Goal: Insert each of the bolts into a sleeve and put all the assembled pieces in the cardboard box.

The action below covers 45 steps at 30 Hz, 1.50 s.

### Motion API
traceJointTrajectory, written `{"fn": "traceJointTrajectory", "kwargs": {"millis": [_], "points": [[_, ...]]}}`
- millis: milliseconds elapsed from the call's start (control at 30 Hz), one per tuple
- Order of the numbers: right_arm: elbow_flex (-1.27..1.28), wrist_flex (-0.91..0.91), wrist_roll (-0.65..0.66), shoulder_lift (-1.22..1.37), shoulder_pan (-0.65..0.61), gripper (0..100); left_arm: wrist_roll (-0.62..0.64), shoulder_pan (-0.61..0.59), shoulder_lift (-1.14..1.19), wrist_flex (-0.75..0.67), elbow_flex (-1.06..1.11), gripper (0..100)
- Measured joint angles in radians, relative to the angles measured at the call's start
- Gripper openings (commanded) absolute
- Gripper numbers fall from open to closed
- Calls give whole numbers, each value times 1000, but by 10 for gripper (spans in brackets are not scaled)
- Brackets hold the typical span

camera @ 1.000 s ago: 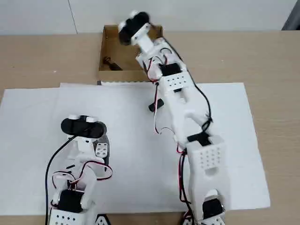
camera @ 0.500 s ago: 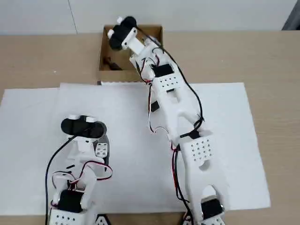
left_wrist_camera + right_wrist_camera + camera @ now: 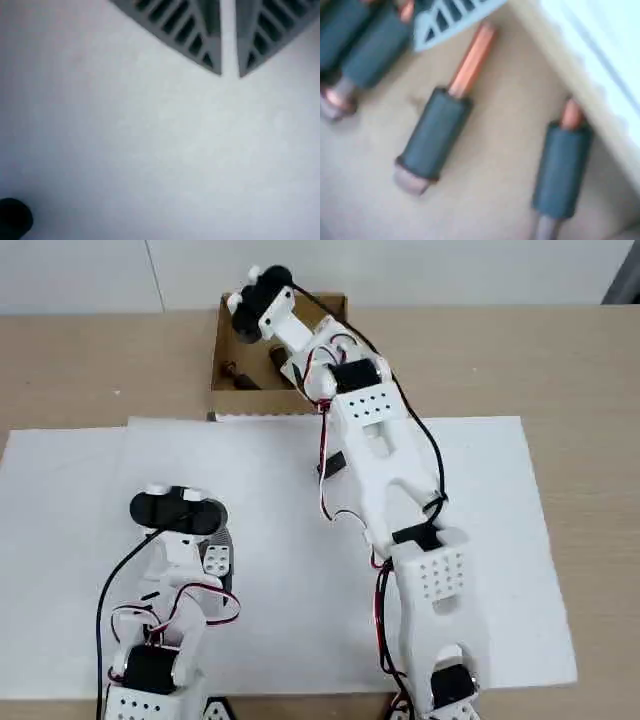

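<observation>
At 7 o'clock the left end effector point(image 3: 229, 60) rests nearly closed and empty over the white sheet point(image 3: 270, 540); toward 12 o'clock the right end effector point(image 3: 451, 19), its opening impossible to judge, hangs inside the cardboard box point(image 3: 228, 390), where at least four assembled pieces point(image 3: 436, 134) lie, so the task appears almost complete

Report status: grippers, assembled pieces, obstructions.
Left gripper shut above white paper sheet. Right gripper inside brown cardboard box. Dark cylindrical sleeves with copper bolts lie on box floor. No obstruction seen.
</observation>
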Motion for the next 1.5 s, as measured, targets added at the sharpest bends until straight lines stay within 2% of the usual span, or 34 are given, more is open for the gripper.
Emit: {"fn": "traceJointTrajectory", "kwargs": {"millis": [167, 667, 867, 1067, 1367, 1500], "points": [[0, 169, -6, -98, 0, 117, 0, 0, 0, 0, 0, 7], [0, 652, -255, -281, -2, 118, 0, 0, 0, 0, 0, 7], [0, 775, -493, -281, -14, 118, 0, 0, 0, 0, 0, 7], [-2, 783, -787, -256, -64, 118, 0, 0, 0, 0, 0, 7], [-2, 783, -1194, -150, -74, 119, 0, 0, 0, 0, 0, 7], [-2, 783, -1287, -123, -69, 121, 0, 0, 0, 0, 0, 7]]}}
